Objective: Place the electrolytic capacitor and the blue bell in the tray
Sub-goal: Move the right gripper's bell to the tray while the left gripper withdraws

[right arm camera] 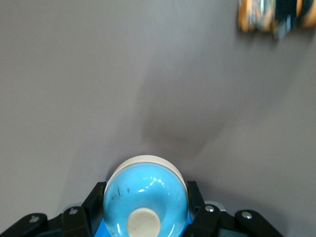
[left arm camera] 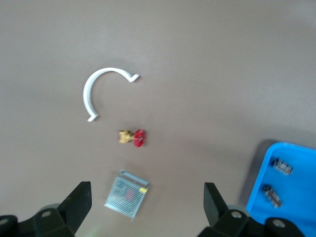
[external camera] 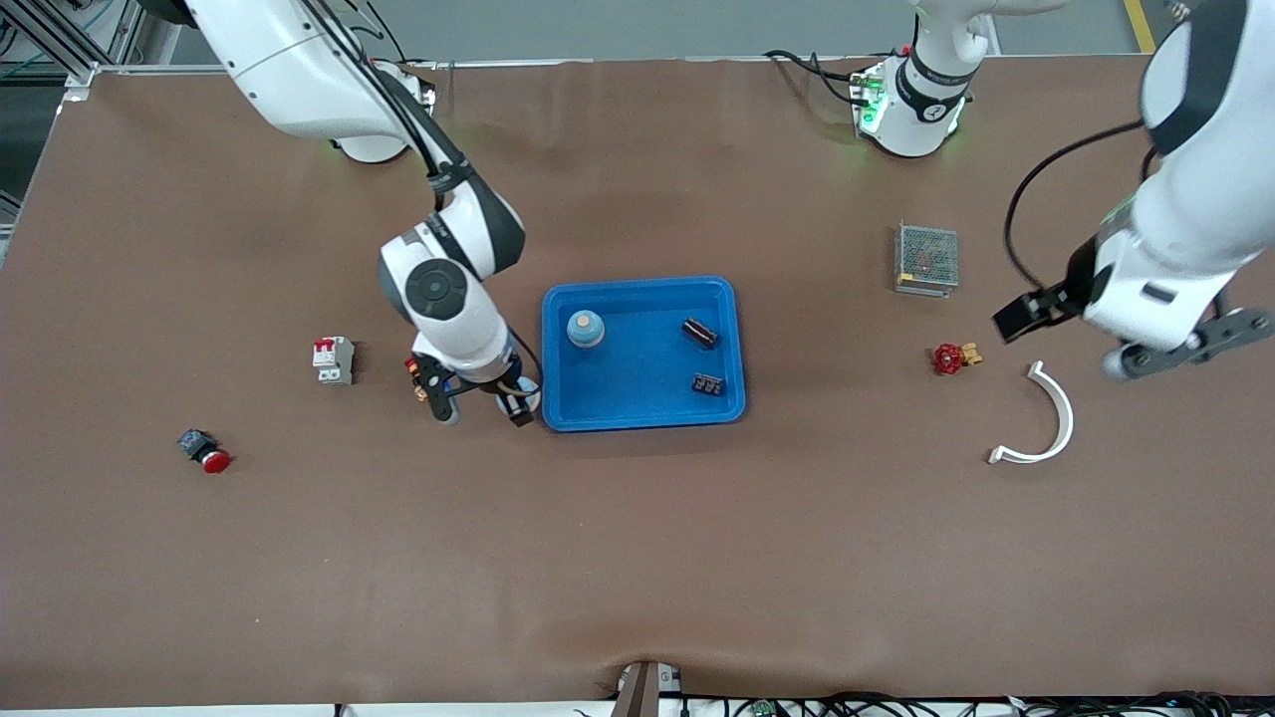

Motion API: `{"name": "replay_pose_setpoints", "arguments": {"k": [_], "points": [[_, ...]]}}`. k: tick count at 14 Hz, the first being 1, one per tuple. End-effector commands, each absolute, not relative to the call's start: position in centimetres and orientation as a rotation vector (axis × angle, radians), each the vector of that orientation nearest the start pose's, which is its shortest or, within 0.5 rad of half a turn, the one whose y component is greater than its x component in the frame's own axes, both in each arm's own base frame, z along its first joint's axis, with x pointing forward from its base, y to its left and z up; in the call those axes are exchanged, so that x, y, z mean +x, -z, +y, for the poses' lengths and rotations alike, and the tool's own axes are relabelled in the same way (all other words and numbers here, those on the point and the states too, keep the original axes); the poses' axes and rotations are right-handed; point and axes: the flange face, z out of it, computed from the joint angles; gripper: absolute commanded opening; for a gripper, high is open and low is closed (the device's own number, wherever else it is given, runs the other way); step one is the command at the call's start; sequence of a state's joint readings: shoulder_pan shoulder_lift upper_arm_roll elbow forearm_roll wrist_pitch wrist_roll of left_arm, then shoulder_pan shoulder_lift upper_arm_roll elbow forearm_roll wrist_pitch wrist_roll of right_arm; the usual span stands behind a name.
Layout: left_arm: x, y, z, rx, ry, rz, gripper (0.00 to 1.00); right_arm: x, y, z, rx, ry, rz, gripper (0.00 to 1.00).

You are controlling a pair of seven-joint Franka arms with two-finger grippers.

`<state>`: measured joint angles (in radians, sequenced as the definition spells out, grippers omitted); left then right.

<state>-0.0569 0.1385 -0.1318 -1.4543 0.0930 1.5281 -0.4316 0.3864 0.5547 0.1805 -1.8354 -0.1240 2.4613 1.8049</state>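
My right gripper (external camera: 480,401) held a blue bell (right arm camera: 145,197) between partly open fingers just beside the tray (external camera: 637,418), at its rim toward the right arm's end of the table; I judged I should lift it well over that rim and release it on bare floor nearer the front camera than the bell (external camera: 586,328) already inside, apart from the two dark capacitors (external camera: 700,333). My left gripper (external camera: 1185,349) moved wide open and empty, well apart from the tray, high above the table near the metal mesh box.

bell (external camera: 586,328) and capacitors (external camera: 699,333) in tray (external camera: 637,416)
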Motion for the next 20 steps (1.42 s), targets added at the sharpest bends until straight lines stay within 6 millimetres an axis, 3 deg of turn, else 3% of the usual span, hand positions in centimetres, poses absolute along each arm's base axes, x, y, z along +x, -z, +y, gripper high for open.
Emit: {"name": "replay_pose_setpoints", "arguments": {"k": [1,4,6,7,9,20], "points": [[56.0,-61.9,-7.5,-3.046,-0.083,-0.224,1.0,55.2,-22.8,38.8,-2.478,0.005,1.783,0.0],[54.3,-62.9,-6.6,-3.051,-0.103,-0.091,1.0,52.9,-21.9,42.6,-2.467,-0.008,1.807,0.0],[53.1,-64.2,-6.3,-3.054,-0.072,-0.092,1.0,51.8,-21.6,43.6,-2.477,-0.005,1.808,0.0],[52.4,-63.8,-6.2,-3.054,-0.079,-0.093,1.0,51.4,-21.5,44.0,-2.491,-0.008,1.804,0.0],[51.7,-64.0,-6.1,-3.064,-0.065,-0.096,1.0,51.1,-20.9,44.1,-2.498,-0.009,1.812,0.0],[52.8,-64.4,-6.1,-3.129,-0.003,-0.056,1.0,51.9,-18.1,42.8,-2.532,0.018,1.818,0.0]]}}
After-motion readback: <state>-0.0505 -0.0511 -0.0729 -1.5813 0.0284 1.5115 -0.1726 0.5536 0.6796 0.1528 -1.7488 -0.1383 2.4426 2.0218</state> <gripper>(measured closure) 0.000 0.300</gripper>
